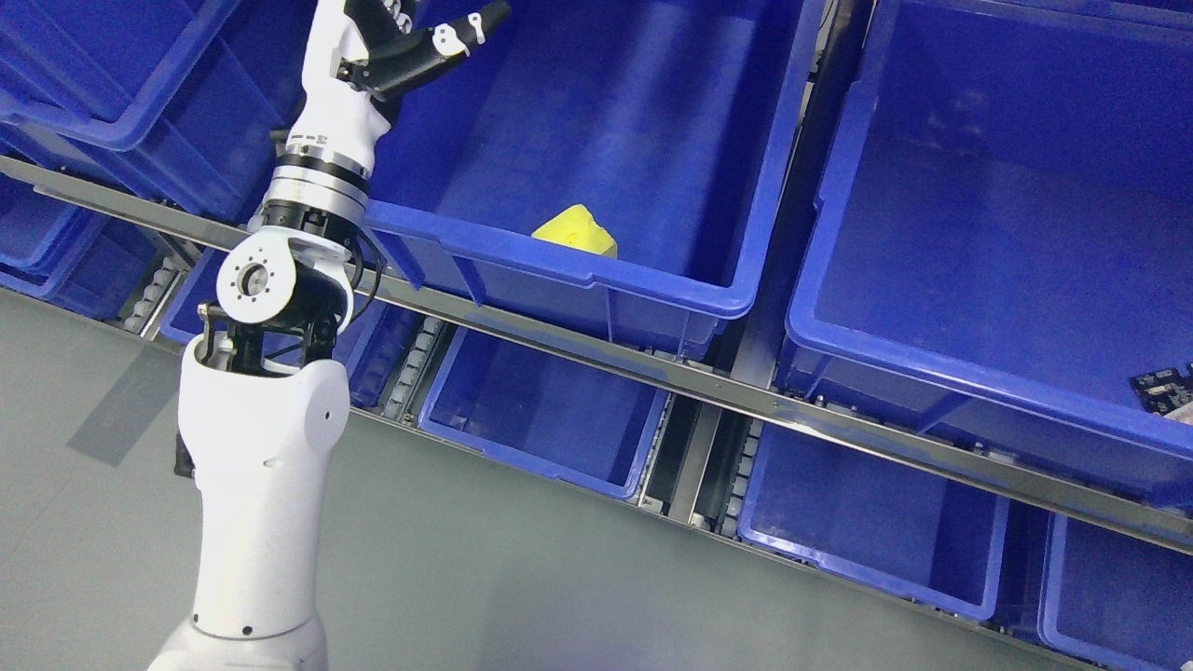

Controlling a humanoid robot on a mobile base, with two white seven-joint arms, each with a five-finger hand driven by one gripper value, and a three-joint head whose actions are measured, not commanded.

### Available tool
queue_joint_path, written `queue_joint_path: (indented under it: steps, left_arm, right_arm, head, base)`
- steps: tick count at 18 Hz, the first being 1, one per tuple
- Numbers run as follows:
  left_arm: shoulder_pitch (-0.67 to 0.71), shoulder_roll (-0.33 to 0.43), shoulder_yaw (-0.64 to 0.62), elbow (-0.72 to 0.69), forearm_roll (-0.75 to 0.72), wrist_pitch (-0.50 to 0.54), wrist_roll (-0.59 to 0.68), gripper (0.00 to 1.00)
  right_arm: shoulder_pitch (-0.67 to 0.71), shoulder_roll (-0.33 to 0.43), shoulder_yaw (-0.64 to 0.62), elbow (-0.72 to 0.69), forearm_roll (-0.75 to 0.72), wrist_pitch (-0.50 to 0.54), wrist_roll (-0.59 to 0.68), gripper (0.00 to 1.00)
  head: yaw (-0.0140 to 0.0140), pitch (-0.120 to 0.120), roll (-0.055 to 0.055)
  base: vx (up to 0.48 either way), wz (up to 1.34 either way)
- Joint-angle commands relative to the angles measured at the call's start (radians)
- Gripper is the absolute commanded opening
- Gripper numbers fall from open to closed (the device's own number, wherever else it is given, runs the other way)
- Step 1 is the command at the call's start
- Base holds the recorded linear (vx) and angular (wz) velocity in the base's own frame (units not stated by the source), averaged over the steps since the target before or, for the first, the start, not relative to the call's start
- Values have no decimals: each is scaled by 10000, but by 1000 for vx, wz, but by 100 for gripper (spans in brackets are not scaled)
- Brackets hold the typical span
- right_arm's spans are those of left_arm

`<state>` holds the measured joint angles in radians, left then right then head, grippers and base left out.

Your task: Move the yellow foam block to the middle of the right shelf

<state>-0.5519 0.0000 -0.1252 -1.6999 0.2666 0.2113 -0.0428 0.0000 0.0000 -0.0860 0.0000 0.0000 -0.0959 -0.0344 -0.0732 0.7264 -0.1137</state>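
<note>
Bright, even light; sharp tilted view, soft shadows.

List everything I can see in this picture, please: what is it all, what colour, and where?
yellow foam block: one, yellow, lying at the front of the middle bin.
bins: several, blue; large ones on the upper level, smaller ones on the level below.
shelf rail: one, grey metal, running diagonally under the large bins.
small dark object: one, at the right edge; too small to identify.
floor: grey, lower left.
left arm: one, white, rising from the bottom left.
left hand: one, black and white, fingers spread above the middle bin's left corner, holding nothing.
</note>
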Motion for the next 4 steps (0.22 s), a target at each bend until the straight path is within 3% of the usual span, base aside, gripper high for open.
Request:
queue_joint_path:
  steps: [1, 4]
  left_arm:
    - [502, 175, -973, -104, 3, 4, 14, 100]
    - [533, 175, -789, -135, 3, 4, -32, 100]
  right_arm:
    - [15, -175, 1, -174, 31, 8, 7, 100]
    - [15, -175, 1, -174, 31, 8, 7, 100]
  head:
    - [0, 0, 0]
    - [0, 1, 0]
  base:
    - [0, 0]
    - [0, 0]
